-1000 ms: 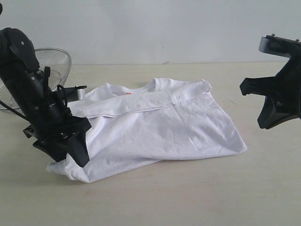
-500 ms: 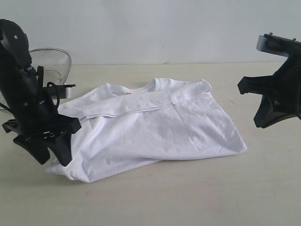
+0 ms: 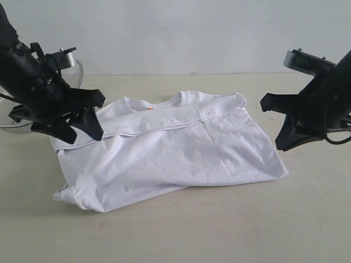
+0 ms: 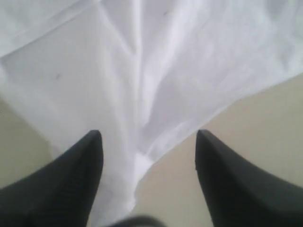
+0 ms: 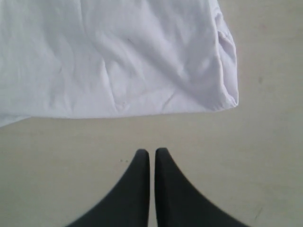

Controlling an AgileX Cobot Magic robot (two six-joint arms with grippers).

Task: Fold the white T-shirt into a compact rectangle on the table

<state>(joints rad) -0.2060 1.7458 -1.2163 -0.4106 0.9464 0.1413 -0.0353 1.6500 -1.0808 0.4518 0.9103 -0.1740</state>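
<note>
The white T-shirt [image 3: 175, 145] lies partly folded on the table [image 3: 219, 230], collar and a small orange tag toward the back. My left gripper [image 3: 82, 129] hovers over the shirt's left edge, open, with nothing between its fingers. In the left wrist view the gripper [image 4: 147, 137] looks down on the white T-shirt [image 4: 156, 61] and bare table [image 4: 246, 118]. My right gripper [image 3: 284, 143] hangs in the air to the right of the shirt, shut and empty. The right wrist view shows the shut gripper [image 5: 151, 152] over bare table [image 5: 71, 161], with the white T-shirt [image 5: 109, 56] beyond its tips.
A wire-mesh metal basket [image 3: 74, 71] stands at the back left behind the left arm. A pale wall runs along the table's far edge.
My left arm has lifted and swung back from the shirt's lower left corner to its upper left edge, uncovering that corner. My right arm has shifted left toward the shirt.
</note>
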